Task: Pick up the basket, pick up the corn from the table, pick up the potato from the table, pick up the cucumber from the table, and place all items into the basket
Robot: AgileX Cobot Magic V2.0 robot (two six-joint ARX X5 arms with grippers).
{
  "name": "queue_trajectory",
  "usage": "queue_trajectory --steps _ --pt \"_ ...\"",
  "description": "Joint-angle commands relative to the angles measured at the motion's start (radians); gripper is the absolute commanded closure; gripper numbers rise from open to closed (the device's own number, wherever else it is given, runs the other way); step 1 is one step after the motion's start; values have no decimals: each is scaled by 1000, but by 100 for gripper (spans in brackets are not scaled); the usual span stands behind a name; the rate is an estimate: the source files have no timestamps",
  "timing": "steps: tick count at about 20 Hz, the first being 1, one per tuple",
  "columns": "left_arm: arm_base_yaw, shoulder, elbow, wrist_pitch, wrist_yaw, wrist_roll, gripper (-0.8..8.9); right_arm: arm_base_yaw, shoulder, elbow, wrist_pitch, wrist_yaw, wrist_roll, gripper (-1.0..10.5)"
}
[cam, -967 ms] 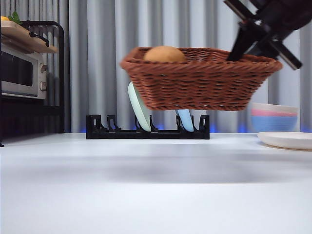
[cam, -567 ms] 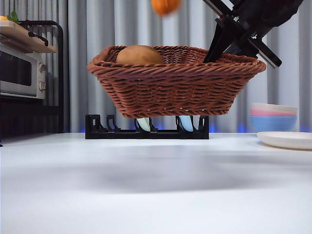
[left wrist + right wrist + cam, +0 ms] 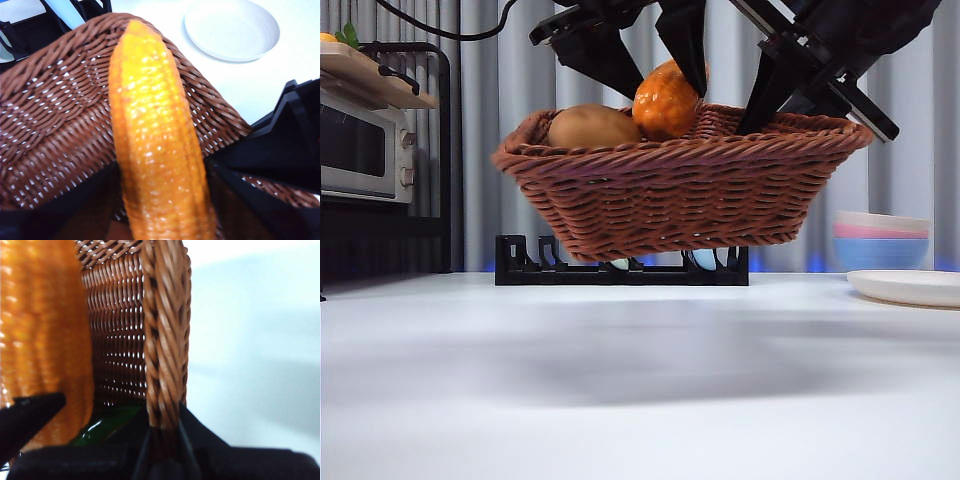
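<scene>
The reddish-brown wicker basket (image 3: 680, 190) hangs tilted above the table. My right gripper (image 3: 782, 108) is shut on its braided rim (image 3: 165, 340) at the right side. The tan potato (image 3: 592, 128) lies inside at the left. My left gripper (image 3: 660, 85) is opening around the bumpy orange corn (image 3: 665, 100) at rim height over the basket's middle. The left wrist view shows the corn (image 3: 155, 140) between my jaws above the basket's weave (image 3: 60, 115). The right wrist view shows the corn (image 3: 45, 340) and a glossy green bit of the cucumber (image 3: 107, 425) inside the basket.
A black dish rack (image 3: 620, 268) stands behind and below the basket. Stacked bowls (image 3: 882, 240) and a white plate (image 3: 910, 287) sit at the right. A microwave on a dark shelf (image 3: 360, 145) stands at the far left.
The left gripper has come down from above with the corn to the basket's rim. The basket has shifted left and tilted a little in the right gripper.
</scene>
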Motion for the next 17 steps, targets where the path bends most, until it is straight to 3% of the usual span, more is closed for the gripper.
queue_trajectory --steps 1,7,11,17 --pt "6 -13 32 -74 -7 6 218 -1 -2 11 16 -10 10 958" --pt "6 -84 317 -335 -47 90 218 -2 11 11 21 16 11 958" --pt "6 -135 498 -419 -90 131 218 -2 95 11 24 17 38 958" --pt "6 -239 544 -481 -118 136 218 3 238 11 24 11 71 958"
